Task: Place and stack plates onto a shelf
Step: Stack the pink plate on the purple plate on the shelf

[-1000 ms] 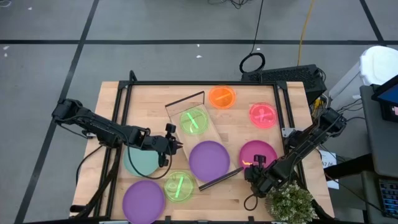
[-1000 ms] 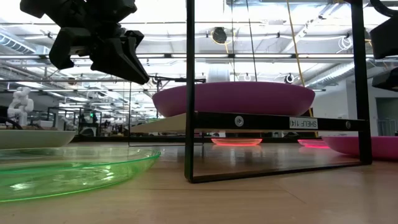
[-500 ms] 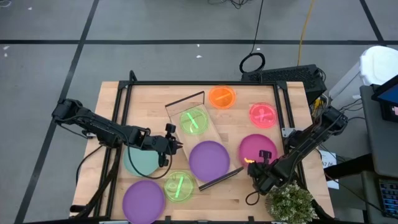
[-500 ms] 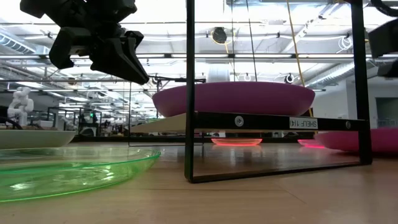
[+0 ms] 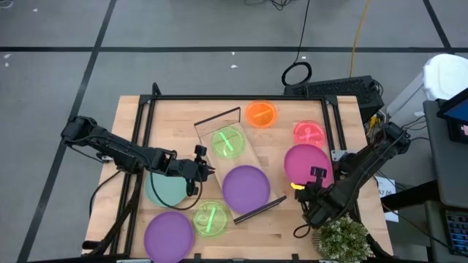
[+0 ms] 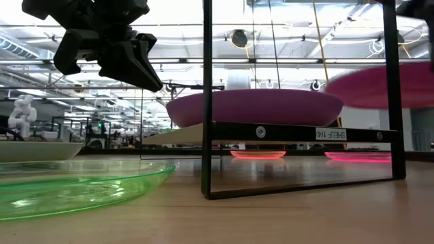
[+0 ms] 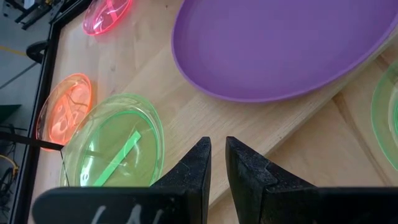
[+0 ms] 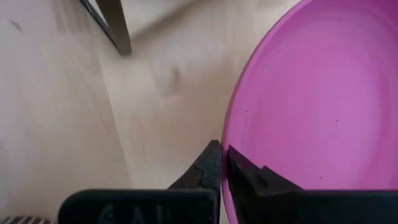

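The magenta plate (image 5: 306, 162) is pinched at its rim by the right gripper (image 5: 300, 186), and in the low view it hangs clear of the wooden tabletop (image 5: 179, 117), higher than the shelf (image 5: 219, 131) board; the plate extends from the fingers toward the far edge of the table, just short of the pink divided plate (image 5: 309, 134). The right wrist view shows what the overhead one cannot — the two dark fingers (image 8: 214, 163) clamped on the plate's edge, bare wood beneath. To that gripper's left, on the shelf board, lies a purple plate (image 5: 246, 187), with a green divided plate (image 5: 228, 142) farther along the same board and an orange divided plate (image 5: 261, 113) beyond its far end. The left gripper (image 5: 204, 164) hovers beside the shelf with its fingers nearly shut and holding nothing; the teal plate (image 5: 167, 190) lies under its arm, and a second green divided plate (image 5: 211, 218) and a second purple plate (image 5: 169, 234) sit nearer the front edge. A potted plant (image 5: 341, 239) stands at the table's front right corner — just in front of the right gripper. The floor around is grey with dark lines; only the low view shows the room's bright ceiling lights.
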Tool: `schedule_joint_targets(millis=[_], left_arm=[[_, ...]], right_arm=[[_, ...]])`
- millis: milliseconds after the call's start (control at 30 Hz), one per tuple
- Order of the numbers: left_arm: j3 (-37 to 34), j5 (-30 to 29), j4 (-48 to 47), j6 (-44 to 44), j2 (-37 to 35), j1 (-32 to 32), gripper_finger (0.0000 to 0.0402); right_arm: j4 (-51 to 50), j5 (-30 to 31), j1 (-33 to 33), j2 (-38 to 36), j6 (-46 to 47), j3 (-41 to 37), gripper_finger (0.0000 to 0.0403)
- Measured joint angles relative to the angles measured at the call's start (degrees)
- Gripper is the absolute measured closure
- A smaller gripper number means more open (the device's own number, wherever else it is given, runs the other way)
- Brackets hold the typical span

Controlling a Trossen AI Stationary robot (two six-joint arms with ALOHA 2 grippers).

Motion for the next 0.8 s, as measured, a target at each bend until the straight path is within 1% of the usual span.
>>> schedule_joint_targets(millis=[100,167,267,367,500,800], left_arm=[[0.0,0.0,0.0,0.0,0.0,0.0,0.0345],[0.0,0.0,0.0,0.0,0.0,0.0,0.0345],[0.0,0.0,0.0,0.0,0.0,0.0,0.0345],[0.0,0.0,0.0,0.0,0.0,0.0,0.0345],[0.0,0.0,0.0,0.0,0.0,0.0,0.0345],[0.0,0.1,-0.4,-1.2,0.0,0.0,0.0345]], right_arm=[[-2.4,2.2,-0.8,0.0,-1.5,3.4,0.0402],[-3.2,2.4,-2.1,0.0,-3.3,5.3,0.0402],[-2.8,2.5,-4.5,0.0,-8.1,7.5,0.0402],[-1.8,4.3,-6.9,0.0,-14.1,8.9,0.0402],[1.8,5.2,-10.2,0.0,-24.7,10.0,0.0403],[11.6,5.2,-16.0,0.0,-55.0,10.0,0.0403]])
